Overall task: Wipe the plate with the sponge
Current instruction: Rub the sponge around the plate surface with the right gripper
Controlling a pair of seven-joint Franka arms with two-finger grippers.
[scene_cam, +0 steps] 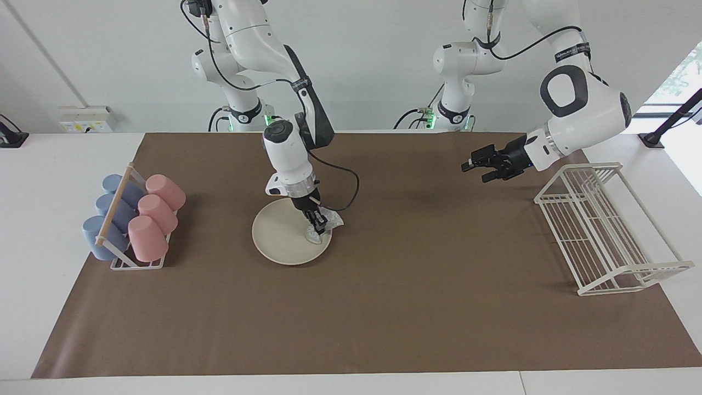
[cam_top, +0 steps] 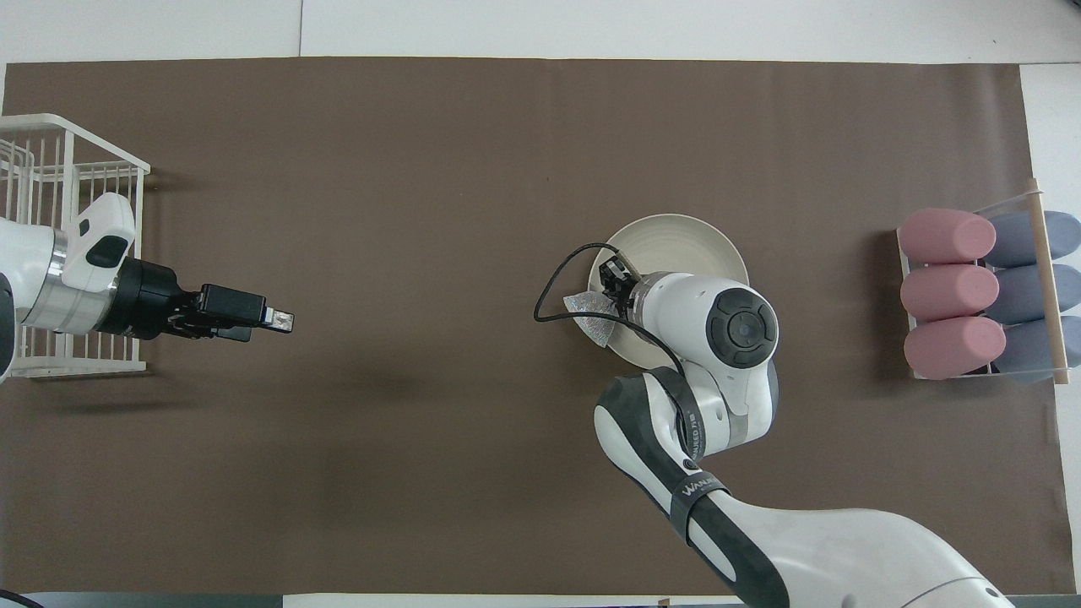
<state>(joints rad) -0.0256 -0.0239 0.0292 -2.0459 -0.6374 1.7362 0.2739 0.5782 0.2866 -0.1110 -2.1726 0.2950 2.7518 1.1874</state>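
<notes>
Here, the right gripper pinches the sponge against the plate at its rim; the waiting left gripper hangs spread over bare mat, and the right arm's wrist hides part of the plate from overhead.

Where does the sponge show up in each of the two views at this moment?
Facing view: the sponge sits left of centre, on the rim of the plate at the edge toward the left arm's end, pinched by the right hand.
Overhead view: the sponge is right of centre, at the same plate edge.
Shared landmark: the rack of pink cups, beside the plate.
</notes>
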